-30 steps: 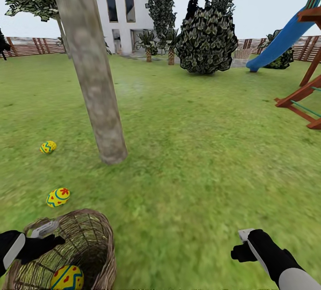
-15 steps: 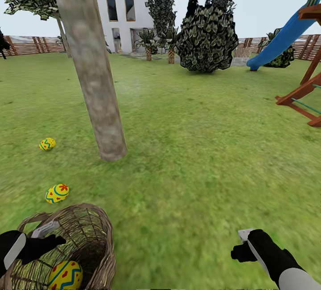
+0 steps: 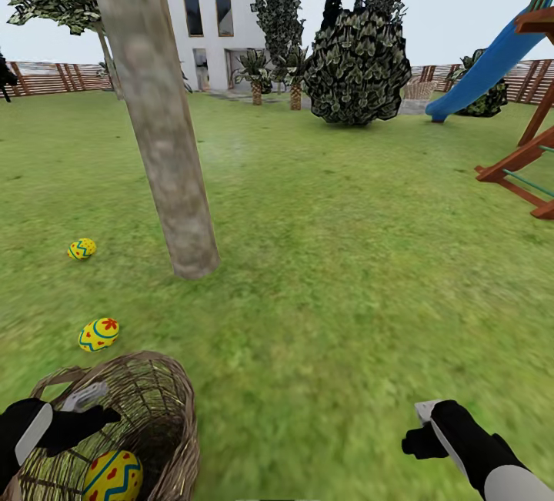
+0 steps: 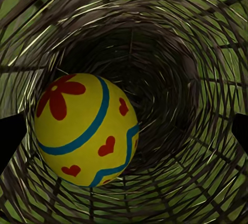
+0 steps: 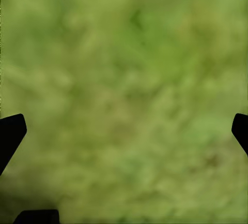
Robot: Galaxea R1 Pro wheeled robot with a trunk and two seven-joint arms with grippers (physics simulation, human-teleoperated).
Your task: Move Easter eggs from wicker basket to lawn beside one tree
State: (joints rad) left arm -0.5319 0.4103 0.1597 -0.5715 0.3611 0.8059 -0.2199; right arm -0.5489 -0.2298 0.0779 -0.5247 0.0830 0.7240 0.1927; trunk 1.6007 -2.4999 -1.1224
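Left gripper point(image 4: 124, 128), fingers spread wide, is hovering over a glossy egg point(image 4: 85, 129) lying inside the openwork wicker basket point(image 4: 191, 53); the right gripper point(image 5: 124, 131), fingers likewise apart, is facing blurred lawn point(image 5: 129, 79).

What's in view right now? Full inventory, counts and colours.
Eggs: 3, yellow with blue bands and red marks; two on the grass left of the trunk, one in the basket.
Basket: 1, brown wicker, bottom left.
Tree trunk: 1, grey-brown, left of centre.
Lawn: green.
House: 1, white, far back.
Bush: 1, dark green, rounded.
Fence: brown slats.
Slide: 1, blue, on a wooden playset.
Left gripper: open, at the basket mouth.
Right gripper: open, over grass.
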